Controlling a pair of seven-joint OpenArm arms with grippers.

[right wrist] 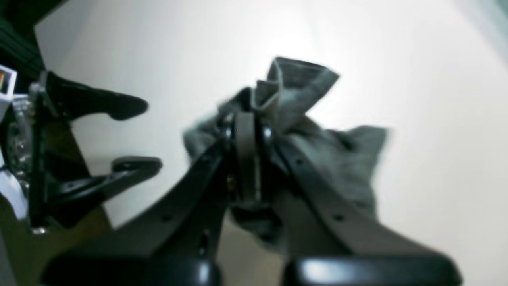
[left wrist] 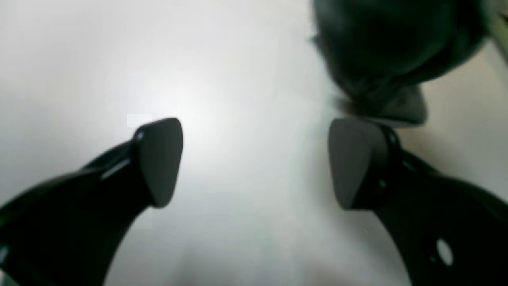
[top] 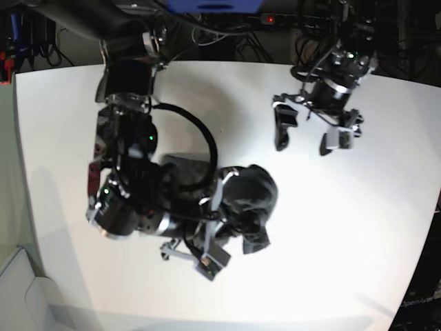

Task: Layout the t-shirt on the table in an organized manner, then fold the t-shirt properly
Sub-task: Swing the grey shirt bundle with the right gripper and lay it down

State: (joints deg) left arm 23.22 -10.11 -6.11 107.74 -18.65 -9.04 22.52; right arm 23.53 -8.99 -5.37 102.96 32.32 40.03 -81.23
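The dark grey t-shirt (top: 256, 187) is bunched up and held in the air over the middle of the white table (top: 344, 269). My right gripper (top: 226, 207) is shut on a fold of it. In the right wrist view the jaws (right wrist: 246, 135) pinch the grey cloth (right wrist: 345, 159), which puffs up around and beyond them. My left gripper (top: 306, 134) hangs open over bare table at the far right, well apart from the shirt, with nothing between its fingers (left wrist: 158, 159). It also shows in the right wrist view (right wrist: 127, 135), open.
A dark blurred mass (left wrist: 397, 47) fills the upper right of the left wrist view; I cannot tell cloth from arm there. Cables and dark equipment (top: 227, 27) line the table's far edge. White tabletop (left wrist: 238, 59) lies under the left gripper.
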